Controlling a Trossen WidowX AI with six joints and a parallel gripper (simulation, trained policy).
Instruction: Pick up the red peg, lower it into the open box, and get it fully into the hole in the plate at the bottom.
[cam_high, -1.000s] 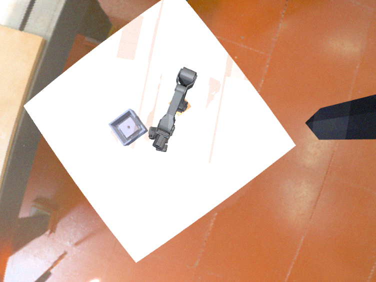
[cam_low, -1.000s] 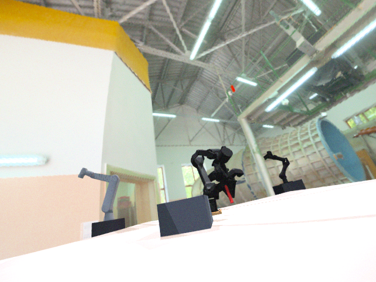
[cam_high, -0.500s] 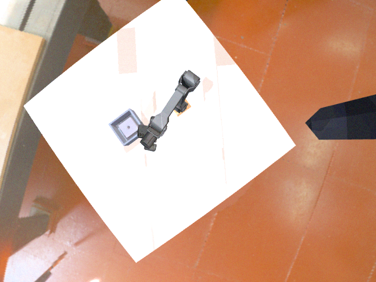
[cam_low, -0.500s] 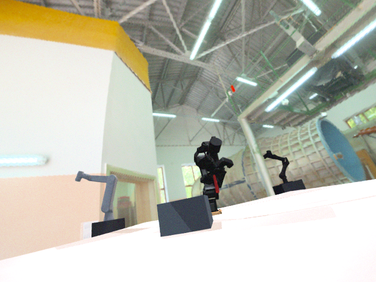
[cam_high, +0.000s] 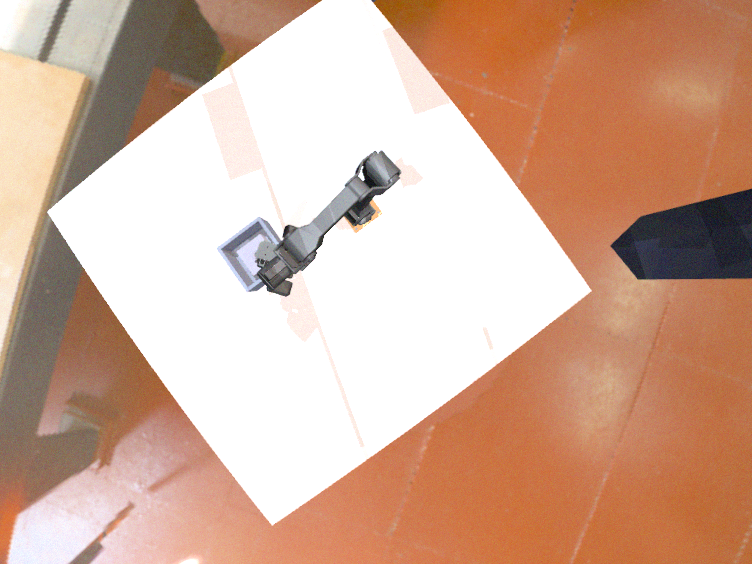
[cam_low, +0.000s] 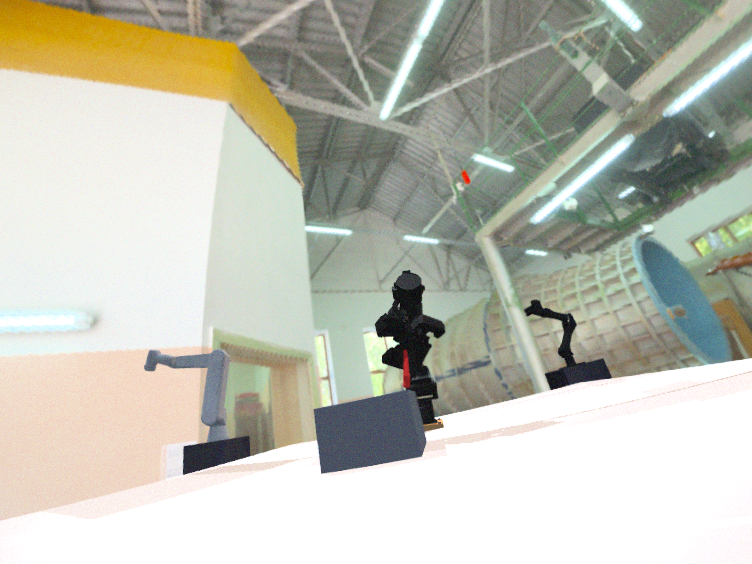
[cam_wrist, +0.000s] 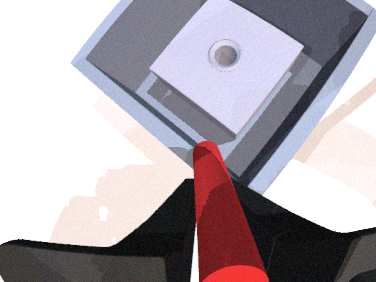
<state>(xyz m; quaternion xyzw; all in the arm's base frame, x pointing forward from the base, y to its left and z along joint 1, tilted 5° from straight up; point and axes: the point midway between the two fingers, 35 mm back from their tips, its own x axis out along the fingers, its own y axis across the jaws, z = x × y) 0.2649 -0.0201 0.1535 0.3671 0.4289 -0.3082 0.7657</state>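
Note:
The red peg is held lengthwise in my gripper, which is shut on it. In the exterior view the peg hangs nearly upright, its lower part just above the top edge of the open box. In the wrist view the peg's far end overlaps the box's near wall, short of the pale plate with its round hole. In the top view the arm covers the box's right corner, and the peg is hidden.
The box stands on the white table. My arm's base is to the right of the box in the top view. A dark angular object lies beyond the table at the right. Two other arms show in the background.

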